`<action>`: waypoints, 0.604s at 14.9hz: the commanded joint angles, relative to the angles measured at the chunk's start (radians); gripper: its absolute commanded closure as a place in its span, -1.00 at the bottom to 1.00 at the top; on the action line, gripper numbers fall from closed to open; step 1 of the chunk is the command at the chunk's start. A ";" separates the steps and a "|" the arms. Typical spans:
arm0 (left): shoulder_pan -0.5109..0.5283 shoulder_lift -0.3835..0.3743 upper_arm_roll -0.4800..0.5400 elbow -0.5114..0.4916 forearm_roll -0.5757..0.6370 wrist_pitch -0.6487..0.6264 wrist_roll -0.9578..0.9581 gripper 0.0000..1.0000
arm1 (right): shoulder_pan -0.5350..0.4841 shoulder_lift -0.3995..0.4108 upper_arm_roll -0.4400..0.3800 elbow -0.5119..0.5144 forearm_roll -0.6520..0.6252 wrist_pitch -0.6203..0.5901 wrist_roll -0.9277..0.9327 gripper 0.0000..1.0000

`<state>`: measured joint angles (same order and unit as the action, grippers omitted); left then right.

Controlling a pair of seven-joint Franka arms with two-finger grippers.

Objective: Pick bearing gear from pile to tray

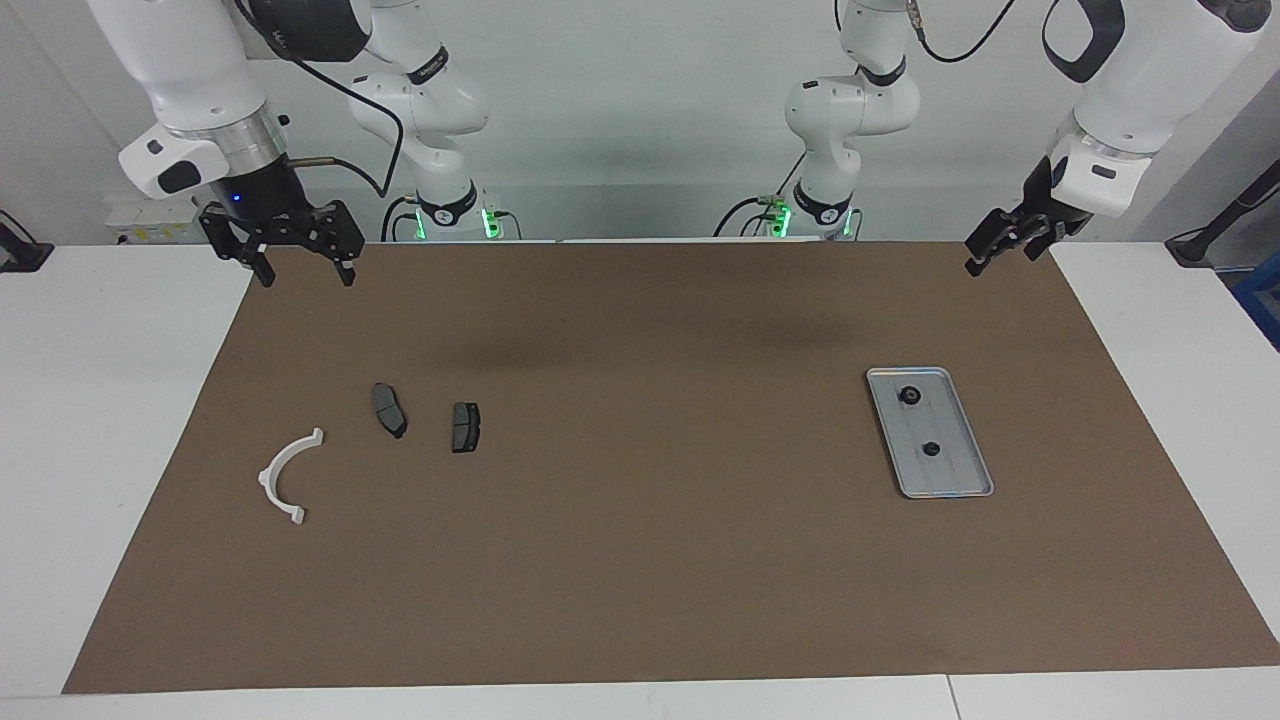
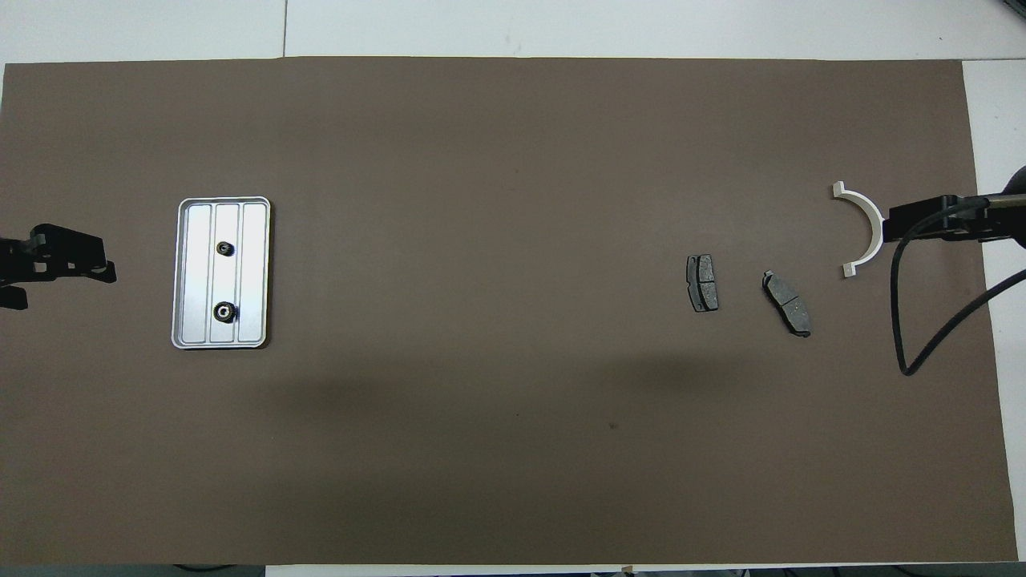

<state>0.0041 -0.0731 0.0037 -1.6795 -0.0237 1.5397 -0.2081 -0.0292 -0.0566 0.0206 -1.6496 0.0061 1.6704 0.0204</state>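
Wall: plain pale grey-white [image 1: 640, 100], soft shadows low on it, no windows in sight.
Table: white top [image 1: 100, 400], seam lines between its panels at the edges.
Mat: a large brown sheet [image 1: 640, 560] covering most of the table, edges straight, white table showing around it.
Light: even, from above; two broad dim shadows lie across the mat [image 2: 481, 385].
Small lights: green glows [image 1: 487, 222] at the wall end of the table.
Corner: something blue [image 1: 1262, 300] at the picture's edge, too cut off to tell.

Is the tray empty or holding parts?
Holding parts: two small black round pieces lie inside the tray, apart.
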 commanded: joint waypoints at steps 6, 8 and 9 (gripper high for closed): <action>-0.007 -0.010 0.004 0.009 0.014 -0.021 0.042 -1.00 | -0.011 -0.023 0.007 -0.019 0.006 -0.001 -0.022 -1.00; -0.009 -0.010 0.004 0.009 0.018 -0.020 0.067 -1.00 | -0.009 -0.023 0.007 -0.021 0.006 -0.004 -0.022 -1.00; -0.009 -0.010 0.003 0.009 0.019 -0.018 0.072 -1.00 | -0.009 -0.023 0.007 -0.021 0.006 -0.004 -0.022 -1.00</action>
<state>0.0041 -0.0739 0.0034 -1.6792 -0.0235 1.5376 -0.1618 -0.0292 -0.0576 0.0206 -1.6496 0.0061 1.6688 0.0204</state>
